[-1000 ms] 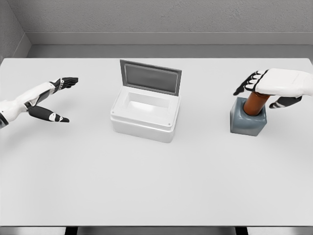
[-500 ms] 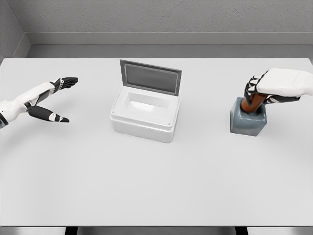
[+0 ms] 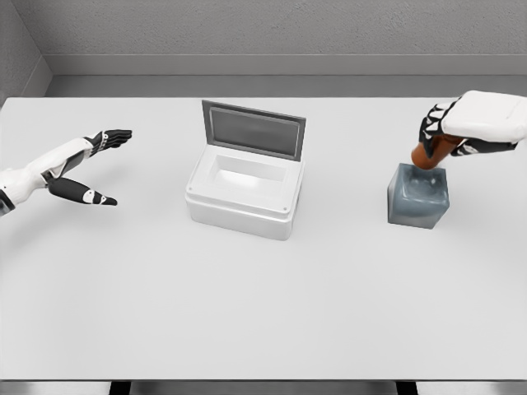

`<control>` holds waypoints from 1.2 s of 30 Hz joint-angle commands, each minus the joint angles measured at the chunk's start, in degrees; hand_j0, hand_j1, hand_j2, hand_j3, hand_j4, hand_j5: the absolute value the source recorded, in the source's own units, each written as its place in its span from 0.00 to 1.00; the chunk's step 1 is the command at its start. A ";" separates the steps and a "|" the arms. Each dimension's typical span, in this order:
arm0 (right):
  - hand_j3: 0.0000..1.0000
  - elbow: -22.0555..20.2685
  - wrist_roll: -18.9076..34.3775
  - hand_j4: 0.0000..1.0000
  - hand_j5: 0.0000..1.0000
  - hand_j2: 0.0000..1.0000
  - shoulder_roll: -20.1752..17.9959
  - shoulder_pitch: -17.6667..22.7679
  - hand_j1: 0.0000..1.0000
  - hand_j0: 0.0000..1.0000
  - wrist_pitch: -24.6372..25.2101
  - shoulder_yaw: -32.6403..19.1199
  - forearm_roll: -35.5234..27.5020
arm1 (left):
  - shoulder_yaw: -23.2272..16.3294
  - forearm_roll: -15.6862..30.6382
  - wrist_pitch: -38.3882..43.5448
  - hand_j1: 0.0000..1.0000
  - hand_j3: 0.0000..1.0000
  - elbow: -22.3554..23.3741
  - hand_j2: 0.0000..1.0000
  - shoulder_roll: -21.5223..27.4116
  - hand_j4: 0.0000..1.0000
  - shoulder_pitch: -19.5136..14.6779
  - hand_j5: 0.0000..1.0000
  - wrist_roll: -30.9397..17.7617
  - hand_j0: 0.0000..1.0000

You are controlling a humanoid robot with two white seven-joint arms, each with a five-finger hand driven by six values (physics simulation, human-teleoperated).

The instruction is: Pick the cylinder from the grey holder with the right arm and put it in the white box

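Lifted since half a second ago, the cylinder (image 3: 428, 154) is now almost clear of the grey holder (image 3: 418, 196).

Right hand (image 3: 461, 132) is curled tightly around the brown cylinder's upper part, holding it just above the holder's open top, with only the lower end showing below the fingers. Its long axis runs near upright, tipped slightly, top toward the hand and bottom toward the holder. The step in hand is the lift-out; next, I judge, the arm needs to raise it a little more, carry it to the left of the holder, over the white box (image 3: 243, 191) with its lid open, and lower it in. Left hand (image 3: 86, 169) hovers well left of the holder over the tabletop (image 3: 263, 304), fingers spread, holding nothing.
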 commanded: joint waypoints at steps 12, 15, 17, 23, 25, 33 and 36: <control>0.40 -8.05 -0.02 0.40 0.40 0.40 4.35 -1.41 0.40 0.40 0.15 0.68 -0.47 | -1.50 0.49 0.09 1.00 1.00 -0.82 1.00 -0.88 1.00 0.00 1.00 0.02 1.00; 0.40 -11.39 -0.02 0.40 0.40 0.40 4.35 -1.41 0.40 0.40 0.15 0.68 -0.47 | -1.59 0.40 0.09 1.00 1.00 -0.82 1.00 -0.97 1.00 0.00 1.00 0.02 1.00; 0.40 -11.83 -0.02 0.40 0.40 0.40 4.53 -1.49 0.40 0.40 0.15 1.47 -0.47 | -1.59 0.48 0.09 1.00 1.00 -0.82 1.00 -0.97 1.00 0.00 1.00 0.02 1.00; 0.40 -13.67 -0.02 0.40 0.40 0.40 5.85 -2.90 0.40 0.40 0.15 2.44 -0.38 | -1.68 0.40 0.09 1.00 1.00 -0.91 1.00 -1.06 1.00 0.00 1.00 -0.06 1.00; 0.40 -13.68 -0.02 0.40 0.40 0.40 6.72 -3.60 0.40 0.40 0.15 3.40 -0.38 | -1.94 0.40 0.09 1.00 1.00 -0.91 1.00 -1.06 1.00 0.00 1.00 0.02 1.00; 0.40 -13.76 -0.02 0.40 0.40 0.40 10.15 -6.68 0.40 0.40 0.15 6.39 -0.29 | -2.12 0.40 0.09 1.00 1.00 -1.26 1.00 -1.06 1.00 0.00 1.00 -0.06 1.00; 0.40 -13.68 -0.02 0.40 0.40 0.40 10.77 -7.12 0.40 0.40 0.15 6.39 -0.29 | -2.38 0.40 0.09 1.00 1.00 -1.35 1.00 -1.06 1.00 0.00 1.00 0.02 1.00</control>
